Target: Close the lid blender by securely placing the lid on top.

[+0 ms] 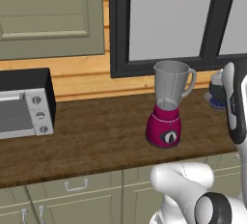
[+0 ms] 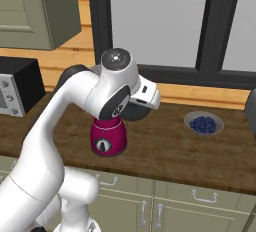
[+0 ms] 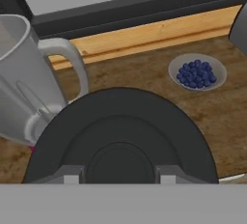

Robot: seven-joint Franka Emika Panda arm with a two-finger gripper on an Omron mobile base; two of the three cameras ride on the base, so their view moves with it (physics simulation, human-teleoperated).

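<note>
Hand view shows the gripper (image 3: 119,175) clamped on the lid (image 3: 120,136) beside the blender (image 3: 24,73) — carrying step; next, centre it over the jar's open mouth and lower.

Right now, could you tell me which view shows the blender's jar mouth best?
The left base view: the blender stands whole, its mouth open. The right base view has the arm hiding the jar; the hand view cuts it off beside the lid.

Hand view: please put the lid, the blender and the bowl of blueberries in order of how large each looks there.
1. lid, largest, though it is nearest the camera.
2. blender, partly cut off by the frame's left edge.
3. bowl of blueberries, smallest.
</note>
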